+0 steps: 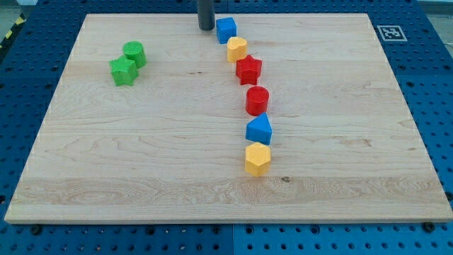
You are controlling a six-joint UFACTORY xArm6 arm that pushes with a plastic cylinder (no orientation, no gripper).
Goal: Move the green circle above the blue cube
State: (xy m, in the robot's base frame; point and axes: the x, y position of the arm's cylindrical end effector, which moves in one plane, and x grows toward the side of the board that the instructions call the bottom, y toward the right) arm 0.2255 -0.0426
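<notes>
The green circle lies at the board's upper left, touching a green star just below and left of it. The blue cube sits near the top edge, at the head of a curved line of blocks. My tip rests on the board just left of the blue cube, close to it, and far to the right of the green circle.
Below the blue cube run a yellow block, a red star, a red cylinder, a blue block and a yellow block. The wooden board lies on a blue perforated table.
</notes>
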